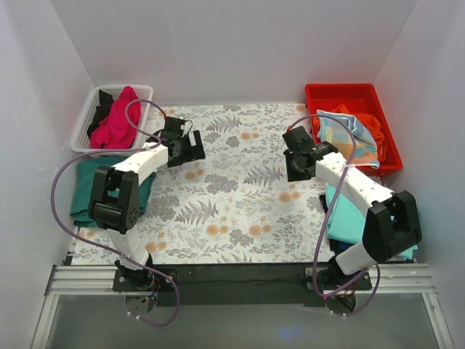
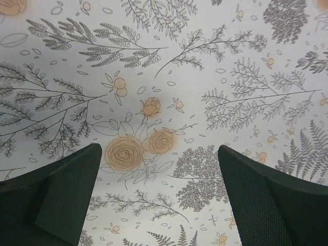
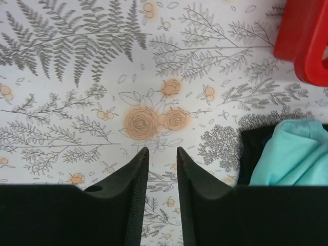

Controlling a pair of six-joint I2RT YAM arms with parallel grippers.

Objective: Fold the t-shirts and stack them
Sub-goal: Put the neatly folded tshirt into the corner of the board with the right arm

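A folded mint-turquoise t-shirt (image 1: 350, 212) lies at the right table edge under my right arm, also seen in the right wrist view as the turquoise shirt (image 3: 293, 154) on a dark cloth (image 3: 252, 151). A dark teal-green shirt (image 1: 86, 187) lies folded at the left edge. A magenta shirt (image 1: 116, 120) and a black one (image 1: 102, 102) sit in the white basket (image 1: 145, 90). My left gripper (image 1: 193, 150) (image 2: 159, 149) hovers open over bare floral cover. My right gripper (image 1: 294, 173) (image 3: 162, 151) hangs over the cover with a narrow gap, holding nothing.
A red bin (image 1: 349, 93) (image 3: 305, 36) at the back right holds orange and pale patterned cloth (image 1: 349, 131). The floral table cover (image 1: 232, 203) spreads between the arms. White walls close in the back and both sides.
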